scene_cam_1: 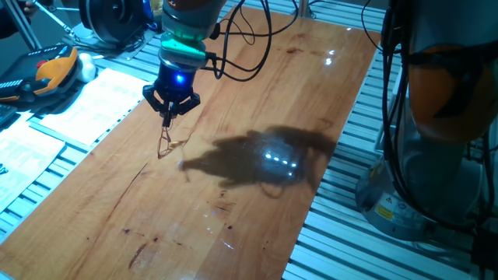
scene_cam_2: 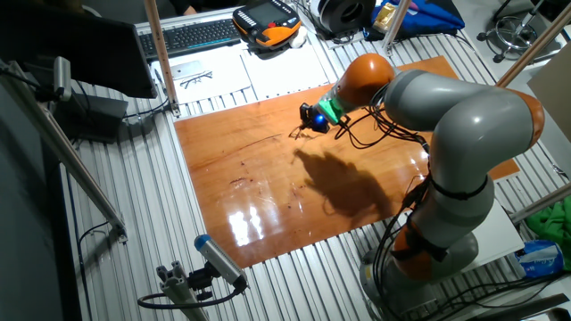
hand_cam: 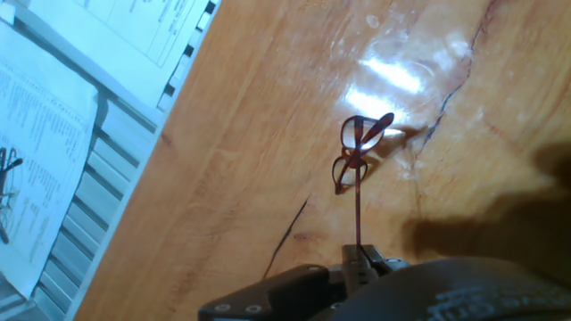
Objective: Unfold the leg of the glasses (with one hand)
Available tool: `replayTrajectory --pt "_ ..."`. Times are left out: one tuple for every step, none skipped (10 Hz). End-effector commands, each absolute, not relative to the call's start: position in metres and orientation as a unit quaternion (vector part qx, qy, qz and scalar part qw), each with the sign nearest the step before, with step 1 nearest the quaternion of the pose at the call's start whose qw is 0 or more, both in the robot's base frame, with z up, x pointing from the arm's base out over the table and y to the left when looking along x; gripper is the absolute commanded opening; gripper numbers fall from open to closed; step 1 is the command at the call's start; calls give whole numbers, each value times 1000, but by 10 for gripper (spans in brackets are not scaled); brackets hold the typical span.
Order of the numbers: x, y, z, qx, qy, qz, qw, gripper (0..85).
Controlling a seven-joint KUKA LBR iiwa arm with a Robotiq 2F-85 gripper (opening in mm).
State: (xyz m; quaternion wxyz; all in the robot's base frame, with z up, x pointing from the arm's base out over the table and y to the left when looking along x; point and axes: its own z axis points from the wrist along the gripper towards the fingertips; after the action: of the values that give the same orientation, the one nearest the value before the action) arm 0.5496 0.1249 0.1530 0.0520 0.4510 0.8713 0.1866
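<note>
The glasses [scene_cam_1: 166, 145] are thin reddish-brown wire spectacles. They hang by one straight leg from the hand, and their lenses [hand_cam: 357, 150] are just above the wooden table [scene_cam_1: 257, 194]. The hand, a black two-finger gripper [scene_cam_1: 170, 113] with a blue light and a teal ring, is shut on the end of that leg. In the hand view the leg runs from the fingertips [hand_cam: 361, 256] up to the frame, and the other leg lies crossed over the lenses. In the other fixed view the gripper [scene_cam_2: 310, 122] is near the table's far edge, with the glasses [scene_cam_2: 296, 132] beside it.
White printed sheets [scene_cam_1: 89, 105] lie on the slatted bench left of the wooden table. An orange-black device [scene_cam_1: 54, 70] sits behind them. In the other fixed view a second pair of glasses [scene_cam_2: 196, 78] rests on paper near a keyboard [scene_cam_2: 192, 36]. The arm's shadow [scene_cam_1: 264, 159] falls mid-table.
</note>
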Motion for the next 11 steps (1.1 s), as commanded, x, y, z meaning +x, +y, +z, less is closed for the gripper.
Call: replayTrajectory --pt "550 125 153 448 873 186 51 0" --pt "549 124 152 443 875 187 49 0" --pt "550 124 151 440 877 186 48 0" --pt "550 124 151 440 878 185 48 170" --pt "550 124 149 439 878 184 49 170" --pt "551 123 147 433 882 181 49 340" --pt "551 122 146 424 887 174 50 340" --pt "551 121 145 420 890 171 51 340" --pt "551 121 146 416 893 164 51 340" --pt "550 120 149 418 893 161 50 340" --pt "548 120 153 419 892 159 50 340"
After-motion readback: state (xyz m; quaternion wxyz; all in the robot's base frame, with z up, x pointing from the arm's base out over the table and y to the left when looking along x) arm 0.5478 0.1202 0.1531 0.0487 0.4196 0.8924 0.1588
